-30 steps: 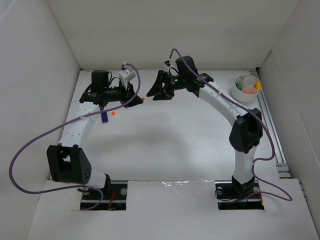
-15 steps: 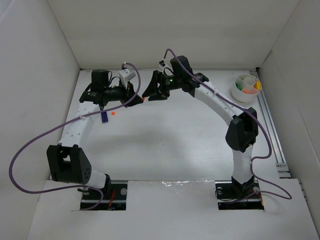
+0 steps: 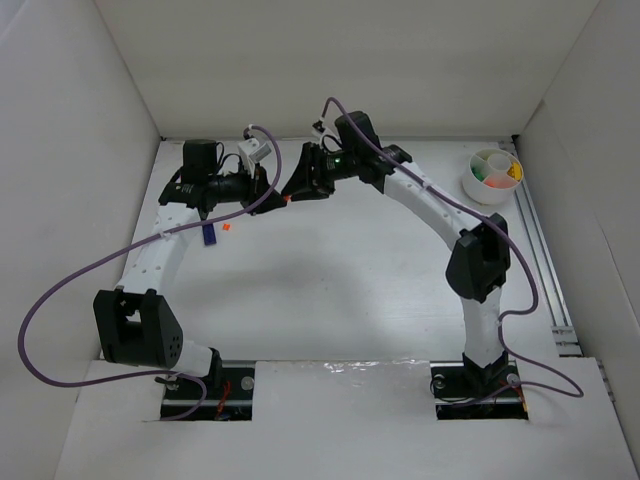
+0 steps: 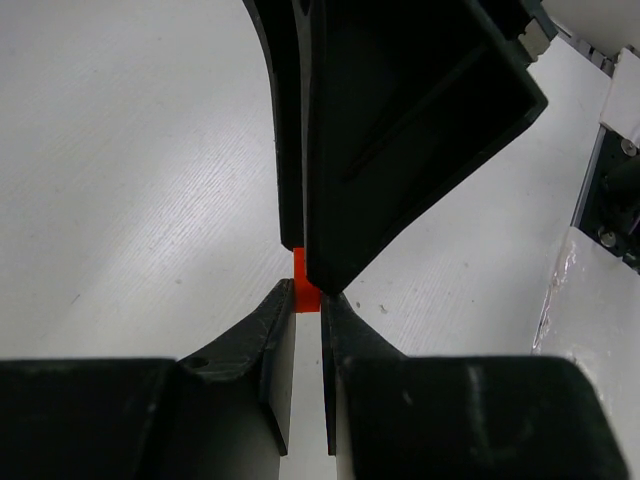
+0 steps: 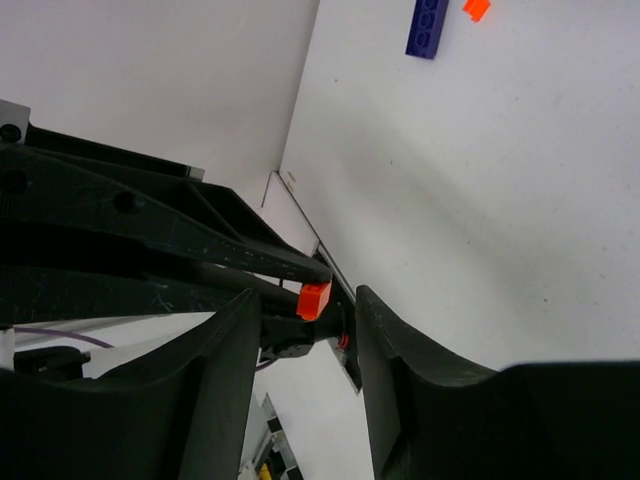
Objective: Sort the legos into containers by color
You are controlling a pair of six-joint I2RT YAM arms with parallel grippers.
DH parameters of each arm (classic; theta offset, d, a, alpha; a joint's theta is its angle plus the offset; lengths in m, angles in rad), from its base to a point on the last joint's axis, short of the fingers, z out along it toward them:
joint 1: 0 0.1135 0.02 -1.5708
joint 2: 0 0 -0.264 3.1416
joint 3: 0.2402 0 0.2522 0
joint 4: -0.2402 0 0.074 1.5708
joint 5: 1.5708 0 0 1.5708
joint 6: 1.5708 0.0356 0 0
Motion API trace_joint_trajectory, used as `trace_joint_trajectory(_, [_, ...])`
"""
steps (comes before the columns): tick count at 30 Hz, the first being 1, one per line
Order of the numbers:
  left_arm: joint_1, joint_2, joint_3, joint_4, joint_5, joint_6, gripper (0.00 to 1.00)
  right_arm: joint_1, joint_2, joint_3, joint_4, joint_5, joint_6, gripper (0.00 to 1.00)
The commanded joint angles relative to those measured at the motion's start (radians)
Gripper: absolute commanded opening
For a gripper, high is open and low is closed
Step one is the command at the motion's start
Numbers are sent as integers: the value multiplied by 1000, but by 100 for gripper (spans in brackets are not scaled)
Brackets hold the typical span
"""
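Left wrist view gives the key relation: the left hand [image 4: 306, 300] is clamped on a tiny orange brick [image 4: 304, 282], which sticks out just past its fingertips, and the dark fingers of the other arm come in from straight ahead, tip to tip. From the right wrist, the right hand [image 5: 308, 298] has its jaws apart with the brick sitting between them; a gap shows on either side, so I judge it is not gripped there yet. This reads as a handover, and the coming move turns on the right jaws closing squarely on the free end of the brick before the left lets go. The brick looks nearly cubic, so I cannot tell its long axis. The meeting point lies at the far left-centre of the surface [image 3: 330, 280], well apart from the white cup [image 3: 485, 193] at the far right, which the right arm is nearer to. A second orange brick [image 3: 227, 227] and a dark blue brick [image 3: 209, 234] lie on the surface beside the left arm. Plain white walls [image 3: 60, 150] box in the surface on three sides.
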Motion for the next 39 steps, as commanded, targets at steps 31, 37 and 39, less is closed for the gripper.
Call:
trace_joint_trajectory(31, [-6, -12, 46, 29, -41, -31, 75, -46, -80, -35, -44, 99, -146, 4])
trace_joint_trajectory(37, [-6, -21, 46, 29, -81, -22, 76, -257, -198, -108, -66, 378, -255, 4])
trace_joint_trajectory(39, [-6, -3, 57, 38, -90, -33, 77, -311, -248, -140, -77, 449, -310, 4])
